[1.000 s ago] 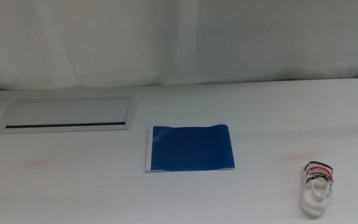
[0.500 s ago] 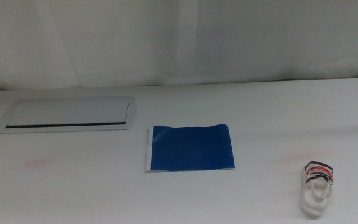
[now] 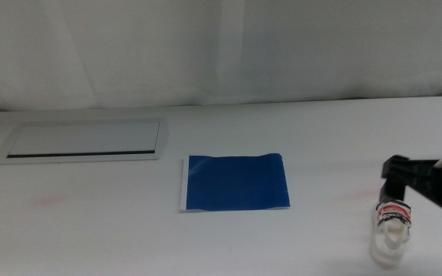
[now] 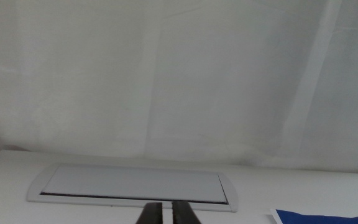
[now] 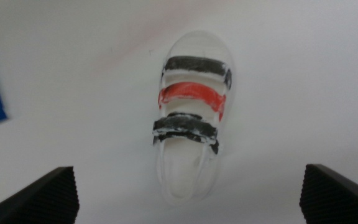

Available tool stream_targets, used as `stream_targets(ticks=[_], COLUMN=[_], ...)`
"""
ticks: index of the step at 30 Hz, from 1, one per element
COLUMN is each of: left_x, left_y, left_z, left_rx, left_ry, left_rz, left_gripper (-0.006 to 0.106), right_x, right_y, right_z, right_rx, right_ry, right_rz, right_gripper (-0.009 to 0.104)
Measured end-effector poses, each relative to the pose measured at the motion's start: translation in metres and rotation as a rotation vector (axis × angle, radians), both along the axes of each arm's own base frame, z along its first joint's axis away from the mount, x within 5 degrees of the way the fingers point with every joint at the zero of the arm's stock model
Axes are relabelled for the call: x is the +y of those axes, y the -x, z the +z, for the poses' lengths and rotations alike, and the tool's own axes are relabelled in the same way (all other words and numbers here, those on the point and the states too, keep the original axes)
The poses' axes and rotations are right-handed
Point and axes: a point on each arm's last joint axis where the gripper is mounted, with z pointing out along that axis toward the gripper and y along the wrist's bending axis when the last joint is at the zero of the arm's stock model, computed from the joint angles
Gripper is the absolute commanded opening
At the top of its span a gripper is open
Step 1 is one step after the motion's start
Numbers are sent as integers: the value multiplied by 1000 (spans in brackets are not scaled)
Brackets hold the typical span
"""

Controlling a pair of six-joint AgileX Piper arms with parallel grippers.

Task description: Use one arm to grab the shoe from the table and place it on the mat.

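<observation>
Early stage: shoe (image 3: 392, 228) lay ungrasped on the table (image 3: 90, 230), well apart from the mat (image 3: 236, 182). Right gripper (image 3: 424, 182) hovered above, jaws spread wide. Grasp, carry and placement remained.

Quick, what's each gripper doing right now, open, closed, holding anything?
Right gripper: open wide above the shoe, holding nothing.
Left gripper: jaws nearly together, holding nothing, waiting near the grey panel.

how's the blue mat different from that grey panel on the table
The mat is dark blue with a white strip along one short edge; the panel is pale grey and framed. The mat is shorter, the panel longer and farther back. Both lie flat on the table.
</observation>
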Motion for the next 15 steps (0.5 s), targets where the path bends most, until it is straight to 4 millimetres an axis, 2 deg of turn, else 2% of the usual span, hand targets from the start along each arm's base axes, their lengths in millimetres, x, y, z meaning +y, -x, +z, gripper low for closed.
stream_targets(ticks=[9, 15], left_x=[0, 0], left_y=[0, 0], left_z=[0, 0], left_rx=[0, 2], left_ry=[0, 0], left_rz=[0, 0], left_gripper=[-3, -3], right_x=[14, 19], right_y=[-23, -33], right_z=[-54, -70], right_rx=[149, 138], right_ry=[51, 39], right_rz=[-19, -17], right_gripper=[95, 95])
